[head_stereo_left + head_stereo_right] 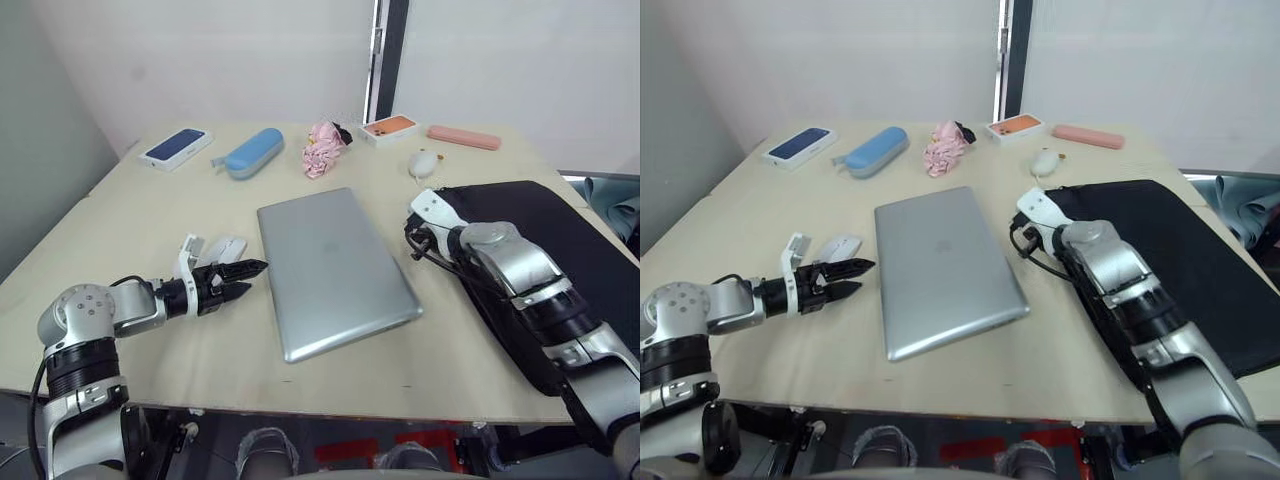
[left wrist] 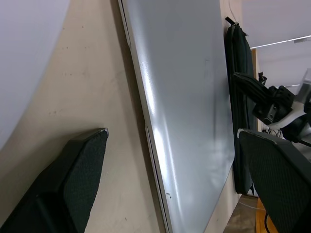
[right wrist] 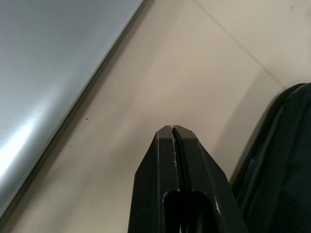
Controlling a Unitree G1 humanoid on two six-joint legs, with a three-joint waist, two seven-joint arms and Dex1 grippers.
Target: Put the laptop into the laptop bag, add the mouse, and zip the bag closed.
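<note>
The left tool hovers low over the tabletop at about 8 o'clock, its two black fingers spread and aimed at the laptop's left edge without touching it. Just behind its wrist, a flat white object sits partly hidden by the arm — too covered to identify.

The laptop lies shut and flat at the centre of the tabletop, lid up, turned slightly askew. Right of it, around 3 o'clock, the right tool has its fingers pressed together, empty, held over bare tabletop in the gap between the laptop and the laptop bag. The bag lies flat along the right side, its near end covered by the right arm and its far right corner lying inside the tabletop edge; whether the zipper is open cannot be made out, and nothing can be seen inside.

Farther off, at about 1 o'clock, the mouse rests just beyond the bag's far corner. Along the back edge, from 11 to 1 o'clock, sit a dark blue box, a light blue case, a crumpled pink cloth, an orange phone box and a pink case.
</note>
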